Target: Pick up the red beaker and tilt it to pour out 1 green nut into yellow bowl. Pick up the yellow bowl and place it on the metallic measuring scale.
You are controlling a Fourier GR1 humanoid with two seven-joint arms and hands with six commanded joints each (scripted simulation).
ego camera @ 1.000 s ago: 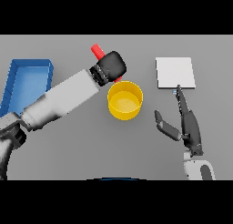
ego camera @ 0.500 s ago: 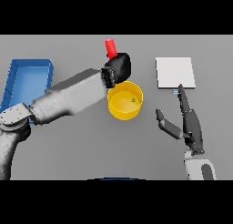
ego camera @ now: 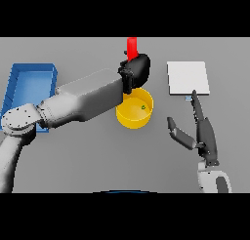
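Observation:
My left hand (ego camera: 136, 70) is shut on the red beaker (ego camera: 132, 47), which is tipped over above the far rim of the yellow bowl (ego camera: 132, 115). Only the beaker's far end shows beyond the hand. A small green nut (ego camera: 143, 106) lies inside the bowl. The metallic measuring scale (ego camera: 188, 77) sits flat at the right back. My right hand (ego camera: 205, 134) rests open to the right of the bowl, its fingers straight and pointing toward the scale's near edge, thumb spread to the left.
A blue tray (ego camera: 29, 85) lies at the left, partly behind my left arm (ego camera: 83, 100), which crosses the table from the lower left toward the bowl.
The left hand has moved right and swung the still tipped beaker to point straight to the back. A green nut now lies in the bowl. The right hand has barely moved.

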